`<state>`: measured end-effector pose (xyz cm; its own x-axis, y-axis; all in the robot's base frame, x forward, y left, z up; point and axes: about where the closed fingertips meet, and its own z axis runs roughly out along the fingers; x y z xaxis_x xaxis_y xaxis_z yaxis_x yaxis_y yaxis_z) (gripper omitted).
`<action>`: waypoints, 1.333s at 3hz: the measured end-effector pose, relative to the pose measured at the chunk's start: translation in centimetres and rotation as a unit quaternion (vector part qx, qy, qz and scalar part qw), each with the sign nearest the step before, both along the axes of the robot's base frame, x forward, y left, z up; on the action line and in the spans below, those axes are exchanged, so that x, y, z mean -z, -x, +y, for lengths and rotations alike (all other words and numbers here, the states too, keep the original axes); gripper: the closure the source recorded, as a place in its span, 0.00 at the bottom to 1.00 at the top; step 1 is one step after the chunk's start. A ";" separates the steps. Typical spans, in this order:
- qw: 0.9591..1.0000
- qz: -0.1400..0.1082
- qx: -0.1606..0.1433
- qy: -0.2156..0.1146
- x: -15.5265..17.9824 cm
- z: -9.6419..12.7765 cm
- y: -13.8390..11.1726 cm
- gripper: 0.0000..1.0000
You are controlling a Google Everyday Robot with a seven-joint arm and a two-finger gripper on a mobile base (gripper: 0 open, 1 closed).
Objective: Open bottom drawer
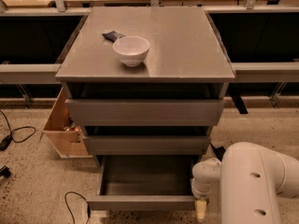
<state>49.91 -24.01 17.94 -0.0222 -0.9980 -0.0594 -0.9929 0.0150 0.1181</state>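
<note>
The bottom drawer [140, 202] of the grey cabinet is pulled out, showing its plain grey box interior. Its slim front sits low in the view. Above it are two taller-fronted grey drawers, the middle one [145, 144] and the top one [145, 112], both standing slightly out. My gripper [201, 208] is at the right end of the bottom drawer's front, at the end of my white arm [257, 185]. Only a pale tip of it shows below the wrist.
A white bowl [131, 50] and a small dark object [113, 35] sit on the cabinet top [187, 45]. A brown cardboard box [62, 125] stands at the cabinet's left. Cables [18, 134] lie on the speckled floor. Dark shelving runs behind.
</note>
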 end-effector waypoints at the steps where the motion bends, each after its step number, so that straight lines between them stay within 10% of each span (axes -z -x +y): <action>1: 1.000 0.015 -0.008 -0.024 0.8 1.1 0.5 0.04; 4: 0.996 0.083 -0.027 -0.031 0.4 2.8 6.9 0.73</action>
